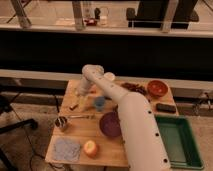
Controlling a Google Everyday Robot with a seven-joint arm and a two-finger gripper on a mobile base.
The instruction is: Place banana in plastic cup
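Observation:
The small pale yellow banana (74, 105) lies on the left part of the wooden table (80, 131). The light blue plastic cup (99, 102) stands upright to its right, near the table's middle. My white arm reaches in from the lower right, bends at the back of the table and comes down to the left. My gripper (80, 94) hangs just above and behind the banana, left of the cup. Whether it touches the banana cannot be told.
A purple bowl (110, 124) stands in front of the cup. A metal cup (61, 122), a grey cloth (66, 148) and a peach-coloured fruit (90, 148) are front left. A white cup (109, 76), a red bowl (157, 88) and a green bin (177, 140) are behind and to the right.

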